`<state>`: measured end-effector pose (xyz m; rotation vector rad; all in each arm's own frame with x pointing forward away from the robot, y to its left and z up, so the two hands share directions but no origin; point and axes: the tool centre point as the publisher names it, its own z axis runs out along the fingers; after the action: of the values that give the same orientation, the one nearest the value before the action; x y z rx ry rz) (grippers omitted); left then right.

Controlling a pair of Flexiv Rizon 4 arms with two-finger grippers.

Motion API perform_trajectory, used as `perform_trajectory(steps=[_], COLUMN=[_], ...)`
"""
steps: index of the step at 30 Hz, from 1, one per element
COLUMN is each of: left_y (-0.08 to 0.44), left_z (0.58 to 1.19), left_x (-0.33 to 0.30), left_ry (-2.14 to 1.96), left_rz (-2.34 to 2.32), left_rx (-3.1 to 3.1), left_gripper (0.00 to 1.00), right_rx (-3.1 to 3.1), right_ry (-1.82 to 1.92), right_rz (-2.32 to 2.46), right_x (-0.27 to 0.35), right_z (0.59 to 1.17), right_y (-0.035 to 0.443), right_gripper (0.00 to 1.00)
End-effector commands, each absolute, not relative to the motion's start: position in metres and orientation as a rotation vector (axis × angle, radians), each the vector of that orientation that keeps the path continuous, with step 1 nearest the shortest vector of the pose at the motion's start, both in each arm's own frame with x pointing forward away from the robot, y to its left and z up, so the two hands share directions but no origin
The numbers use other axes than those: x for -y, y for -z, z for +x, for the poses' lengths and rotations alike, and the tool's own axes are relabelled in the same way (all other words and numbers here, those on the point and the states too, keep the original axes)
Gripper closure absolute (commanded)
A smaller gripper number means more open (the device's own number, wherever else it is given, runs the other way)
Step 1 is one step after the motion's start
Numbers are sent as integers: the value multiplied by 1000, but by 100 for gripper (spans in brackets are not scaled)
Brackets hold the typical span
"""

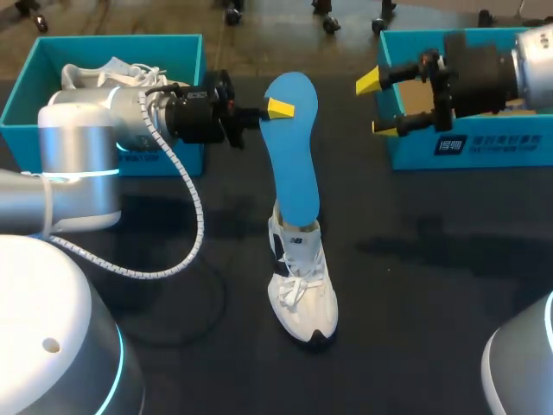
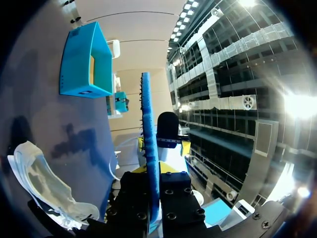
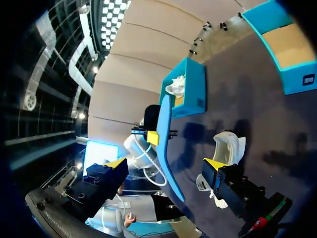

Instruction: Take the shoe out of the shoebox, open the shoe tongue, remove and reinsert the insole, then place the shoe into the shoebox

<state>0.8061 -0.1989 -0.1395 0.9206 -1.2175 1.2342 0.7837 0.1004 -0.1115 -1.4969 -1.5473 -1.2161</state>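
Insole, head view: blue insole (image 1: 292, 164) is held flat in the air with its long axis close to level. Its free end is in the air above the white shoe (image 1: 301, 281) and its far end is up at the left gripper.
Left gripper, head view: left gripper (image 1: 278, 108) is clamped on the insole near the far end, reaching in from the left.
Shoe, head view: sits on its sole mid-table, toe toward the robot, out of both boxes. It lies between the left shoebox (image 1: 121, 39) and the right shoebox (image 1: 415, 156). A second shoe (image 1: 108, 73) lies in the left shoebox.
Right gripper, head view: right gripper (image 1: 378, 105) has its fingers spread and holds nothing. It is about level with the insole's far end, well apart to the right, in front of the right shoebox.
Insole, left wrist view: seen edge-on, running straight out between the fingers, one pressed on each face. The shoe is off to one side of the gripper, not ahead of it. The free end is clear of the shoe.
Insole, right wrist view: hangs ahead of the spread fingers without touching either. The shoe is beyond it, near its free end.
Judgement: the left arm is nearer and already has the grip. The next move runs along the insole's long axis, so that axis has to stay lined up with the shoe mouth. The right arm is free to steady the shoe.
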Motion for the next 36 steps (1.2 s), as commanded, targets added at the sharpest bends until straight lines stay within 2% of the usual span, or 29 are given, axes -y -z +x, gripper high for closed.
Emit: perform_trajectory(steps=[1,21,36], left_y=[140,140,140], left_z=[806,806,806], left_x=[199,199,199], left_ry=[-1235,-1235,-1235], left_rz=[919,919,919], left_rx=[1218,1218,1218], left_gripper=[100,100,100], right_rx=[1474,1420,1413], right_ry=[1262,1303,1321], right_rz=[-1444,-1322,-1413], right_x=[-102,-91,-74], right_z=[783,783,783], right_y=[126,136,132], right_gripper=[0,0,0])
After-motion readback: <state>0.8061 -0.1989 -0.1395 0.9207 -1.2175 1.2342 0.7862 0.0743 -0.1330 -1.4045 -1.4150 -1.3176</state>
